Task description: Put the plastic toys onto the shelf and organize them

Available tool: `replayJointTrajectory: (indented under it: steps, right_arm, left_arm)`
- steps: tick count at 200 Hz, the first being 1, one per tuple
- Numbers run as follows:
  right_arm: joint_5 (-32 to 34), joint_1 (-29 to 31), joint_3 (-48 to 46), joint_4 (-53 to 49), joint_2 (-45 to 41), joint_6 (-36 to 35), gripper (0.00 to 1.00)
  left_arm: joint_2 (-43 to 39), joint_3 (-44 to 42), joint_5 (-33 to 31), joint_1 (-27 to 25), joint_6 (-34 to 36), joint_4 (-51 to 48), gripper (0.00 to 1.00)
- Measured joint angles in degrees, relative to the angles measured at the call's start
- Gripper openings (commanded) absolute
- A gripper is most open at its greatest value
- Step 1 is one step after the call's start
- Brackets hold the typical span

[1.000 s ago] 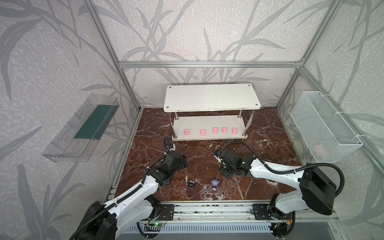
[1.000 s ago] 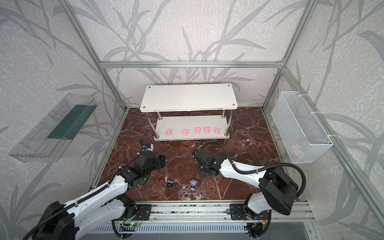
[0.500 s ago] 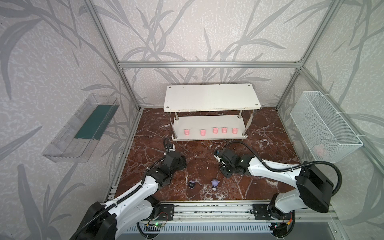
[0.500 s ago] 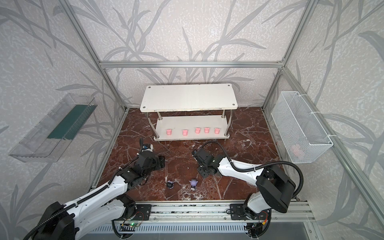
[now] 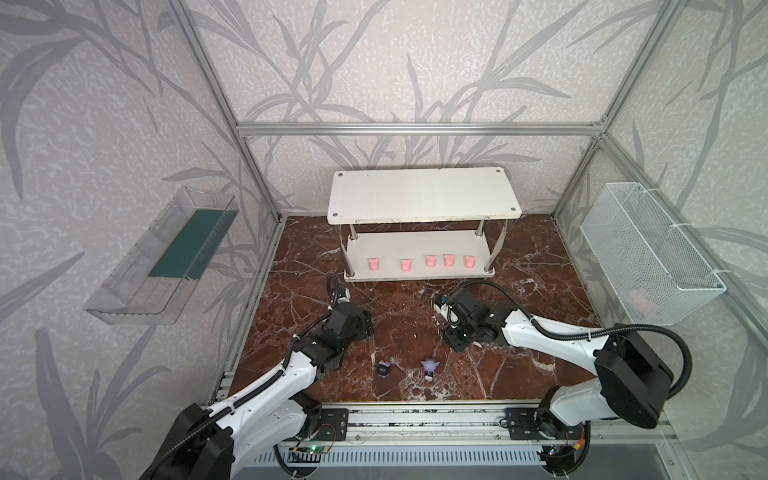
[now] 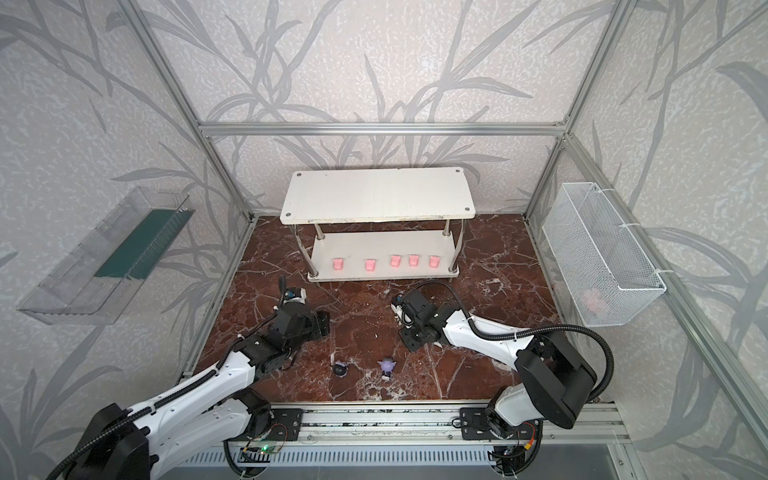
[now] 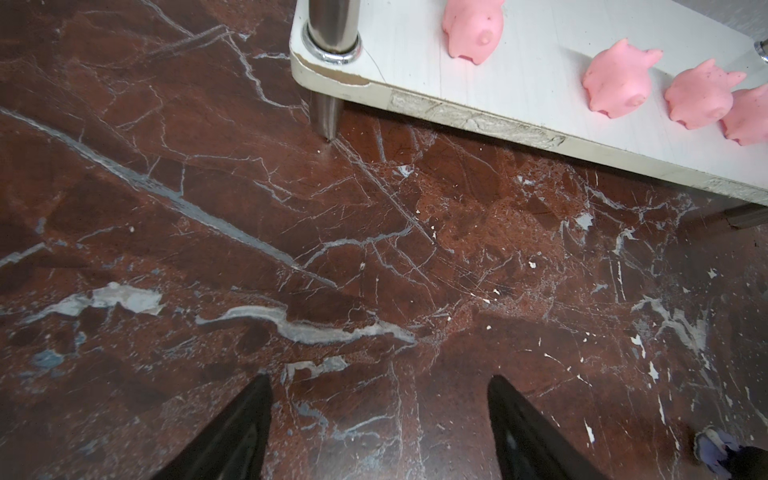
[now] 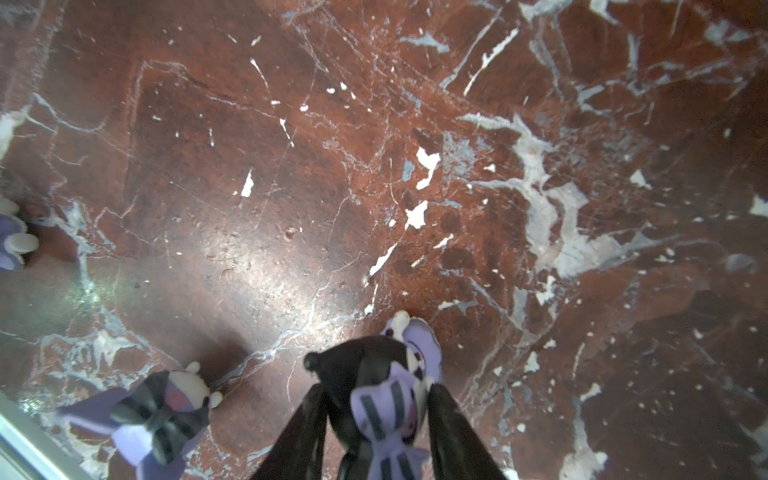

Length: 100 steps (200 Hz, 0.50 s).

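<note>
R pincer (image 8: 376, 392) part open over blk/lilac figurine (image 8: 357, 365), right of centre. L pincer (image 7: 378, 380) released, empty. 5 pink pigs (image 5: 429, 261) on shelf (image 5: 424, 193) lower tier. Blk figurine (image 5: 383, 368) & lilac figurine (image 5: 430, 367) on desk (image 5: 540, 266), near edge.

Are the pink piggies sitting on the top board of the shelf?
No, all five pink piggies stand on the lower board of the shelf.

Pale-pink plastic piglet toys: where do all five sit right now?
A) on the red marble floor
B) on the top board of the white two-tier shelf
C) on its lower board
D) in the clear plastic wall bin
C: both top views show the five pale-pink plastic piglet toys standing in a row on the lower board of the white two-tier shelf.
</note>
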Motion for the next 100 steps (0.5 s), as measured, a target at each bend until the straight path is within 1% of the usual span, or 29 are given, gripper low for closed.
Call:
replayJointTrajectory:
  steps: [49, 100]
  right_arm:
    - [-6.54, -2.45, -0.07, 0.42, -0.2, 0.79, 0.41]
    - [-8.09, -3.39, -0.07, 0.37, -0.33, 0.76, 0.41]
  left_arm:
    - [0.07, 0.0, 0.04, 0.11, 0.0, 0.09, 0.8]
    - [0.28, 0.0, 0.24, 0.15, -0.13, 0.9, 0.8]
